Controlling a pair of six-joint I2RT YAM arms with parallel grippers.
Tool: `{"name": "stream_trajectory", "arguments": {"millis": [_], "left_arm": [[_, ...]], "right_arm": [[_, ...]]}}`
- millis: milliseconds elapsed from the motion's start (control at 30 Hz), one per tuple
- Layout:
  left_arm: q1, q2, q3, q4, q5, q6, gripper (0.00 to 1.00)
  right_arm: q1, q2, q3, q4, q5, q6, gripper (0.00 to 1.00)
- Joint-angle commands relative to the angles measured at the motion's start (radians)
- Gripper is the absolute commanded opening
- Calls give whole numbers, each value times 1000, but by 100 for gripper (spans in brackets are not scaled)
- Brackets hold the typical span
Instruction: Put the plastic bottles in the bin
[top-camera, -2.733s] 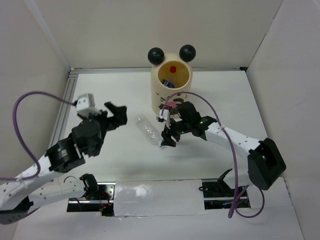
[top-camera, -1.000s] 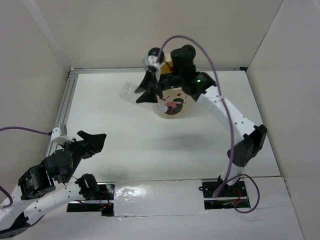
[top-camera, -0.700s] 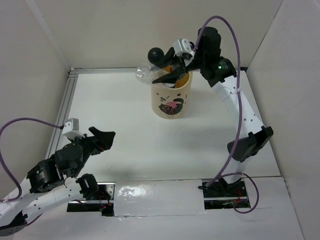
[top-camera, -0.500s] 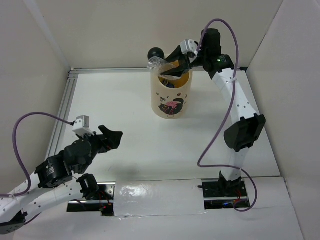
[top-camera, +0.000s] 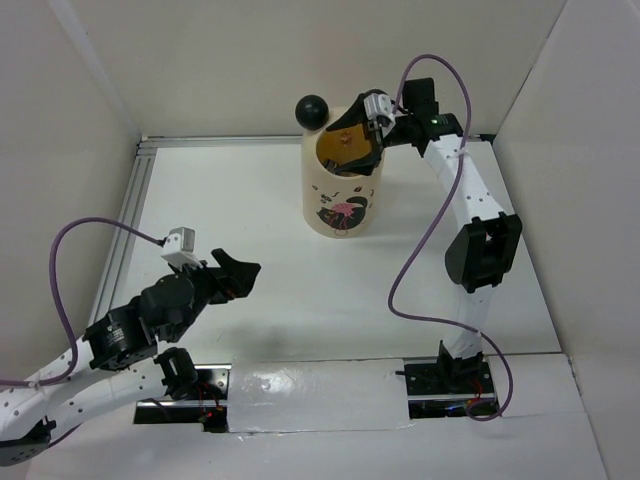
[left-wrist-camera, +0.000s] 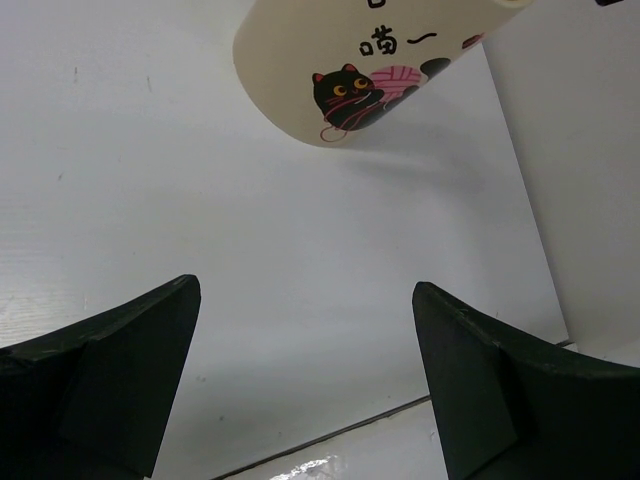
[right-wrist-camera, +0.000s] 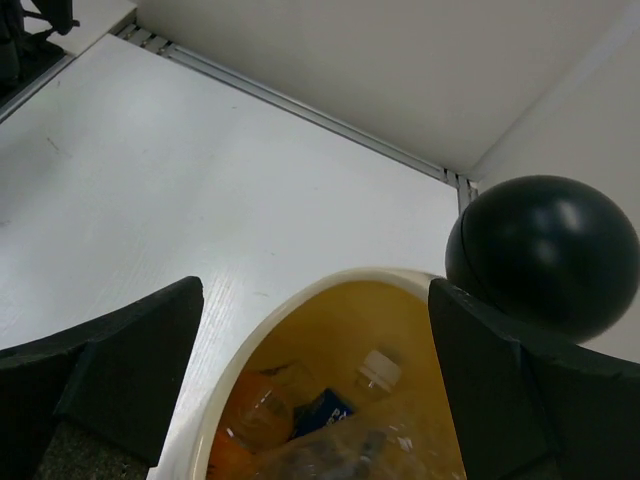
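The bin (top-camera: 343, 195) stands at the back middle of the table; it is cream, yellow inside, with a black ball ear (top-camera: 312, 110). My right gripper (top-camera: 348, 140) hangs open over its mouth and holds nothing. In the right wrist view, between my open right gripper's (right-wrist-camera: 315, 390) fingers, the bin's rim (right-wrist-camera: 290, 305) frames several plastic bottles: an orange one (right-wrist-camera: 250, 425), one with a blue label (right-wrist-camera: 325, 412) and a clear one with a white cap (right-wrist-camera: 378, 368). My left gripper (top-camera: 240, 275) is open and empty at the near left. The left wrist view (left-wrist-camera: 305, 380) shows the bin's side (left-wrist-camera: 300, 60) with a black cat picture.
White walls enclose the table on the left, back and right. A metal rail (top-camera: 230, 140) runs along the back edge and another (top-camera: 122, 235) down the left side. A taped strip (top-camera: 310, 385) lies between the arm bases at the near edge.
My right gripper carried a clear bottle from the table's middle up to the bin and let it go inside. My left arm drew back to the near left.
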Motion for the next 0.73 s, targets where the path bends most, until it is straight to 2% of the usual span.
{"name": "stream_trajectory", "arguments": {"millis": [0, 100, 133, 233, 267, 333, 367, 400, 500, 700], "left_arm": [[-5, 18, -9, 91, 28, 15, 100], [-5, 39, -18, 126, 40, 35, 100], [-5, 53, -18, 139, 51, 44, 100], [-5, 84, -29, 200, 65, 84, 100], [-5, 84, -41, 222, 84, 99, 100], [18, 122, -58, 289, 135, 137, 100], [29, 136, -58, 304, 155, 148, 100], [44, 153, -58, 315, 178, 157, 100], [114, 229, -28, 343, 261, 205, 100], [306, 380, 12, 420, 446, 312, 100]], "right_arm": [[-37, -117, 44, -52, -157, 30, 100], [-64, -194, 58, 3, -140, 244, 100], [-65, -238, 58, 29, -110, 375, 100], [-65, -335, -46, 120, 300, 743, 100], [-65, -355, -87, 103, 484, 762, 100], [-84, -405, -216, 65, 640, 826, 100], [-97, -429, -268, 77, 826, 875, 100], [-97, -453, -319, 77, 914, 915, 100], [-143, -580, -526, 117, 1118, 972, 100], [-199, -886, -945, 286, 1328, 983, 100]]}}
